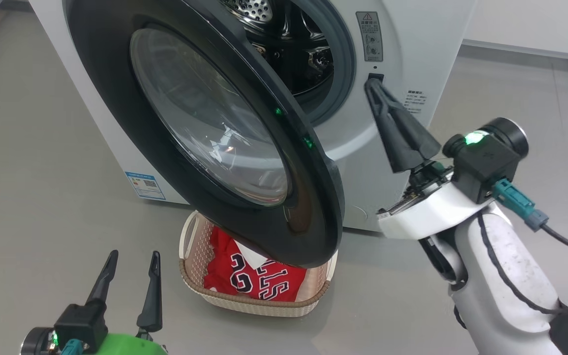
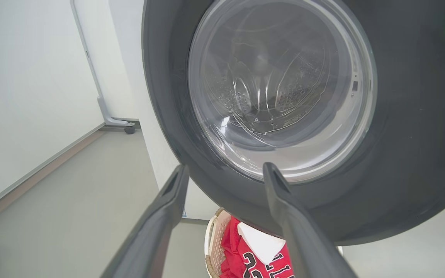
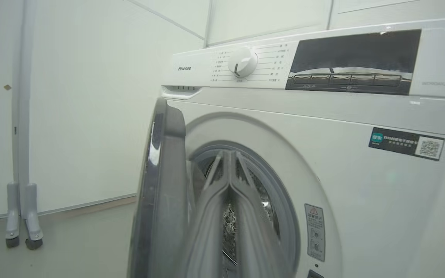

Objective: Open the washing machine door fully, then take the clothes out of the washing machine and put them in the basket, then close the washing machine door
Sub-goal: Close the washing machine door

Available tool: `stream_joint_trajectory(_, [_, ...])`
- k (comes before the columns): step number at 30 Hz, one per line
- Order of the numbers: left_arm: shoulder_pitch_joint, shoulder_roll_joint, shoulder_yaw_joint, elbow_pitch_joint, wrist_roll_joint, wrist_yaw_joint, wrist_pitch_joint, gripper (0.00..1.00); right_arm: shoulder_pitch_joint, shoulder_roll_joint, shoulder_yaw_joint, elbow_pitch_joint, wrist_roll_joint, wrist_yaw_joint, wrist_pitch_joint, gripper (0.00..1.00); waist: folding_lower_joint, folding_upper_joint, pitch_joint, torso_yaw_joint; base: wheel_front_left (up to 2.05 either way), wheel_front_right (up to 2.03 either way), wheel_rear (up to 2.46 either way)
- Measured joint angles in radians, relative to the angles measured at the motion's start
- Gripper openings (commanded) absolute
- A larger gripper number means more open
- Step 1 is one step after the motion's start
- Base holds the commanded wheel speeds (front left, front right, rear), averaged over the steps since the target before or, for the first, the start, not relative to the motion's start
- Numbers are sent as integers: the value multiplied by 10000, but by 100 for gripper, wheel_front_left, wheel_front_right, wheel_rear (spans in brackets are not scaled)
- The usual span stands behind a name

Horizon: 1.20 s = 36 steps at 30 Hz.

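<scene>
Head camera, looking down at one white washing machine on a grey floor. Its single round black washing machine door stood part-way open, hinged on your left, with the free edge swung out toward you and to the right. The outer face with the glass window was turned toward your left side.

Your left gripper hovered low at the lower left with its two fingers spread apart, holding nothing. It pointed up at that outer face, near it but not touching. In the left wrist view the door's window sat straight ahead, just beyond the fingertips.

Your right gripper had its fingers pressed together around nothing. In the head view its tip overlapped the small dark latch slot on the machine's front panel, to the right of the opening and past the door's free edge. It was well short of the panel, not touching it.

One red jersey, the clothes, lay in the one cream basket on the floor, below the door's lower edge. No garment was visible in the part of the drum that showed.

Judged from this, only closing remained. The left gripper faced the side to be pushed, so it seemed the better placed arm. The right gripper looked to be in the path of the door's free edge.
</scene>
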Motion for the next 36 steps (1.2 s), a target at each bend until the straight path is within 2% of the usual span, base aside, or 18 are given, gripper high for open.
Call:
stream_joint_trajectory(9, [-22, -2, -10, 50, 113, 10, -25, 100, -92, 132, 1925, -393, 36, 215, 477, 0, 0, 0, -5, 130, 0, 0, 0])
stream_joint_trajectory(12, [-35, 0, 6, 54, 134, 12, -63, 100, 454, 196, 2771, 84, 234, 268, 966, 0, 0, 0, 25, 171, 0, 0, 0])
stream_joint_trajectory(14, [-45, 2, -2, 54, 167, 12, -63, 100, 760, 188, 2989, 405, 282, 268, 1174, 0, 0, 0, 52, 195, 0, 0, 0])
stream_joint_trajectory(24, [-167, -12, -54, 56, 198, 13, -105, 100, 992, 142, 2800, 1685, 439, 268, 1561, 0, 0, 0, 278, 317, 0, 0, 0])
stream_joint_trajectory(36, [-333, -94, -207, 19, 236, 13, -178, 100, 491, 42, 2136, 2203, 439, 247, 1557, 0, 0, 0, 648, 362, 0, 0, 0])
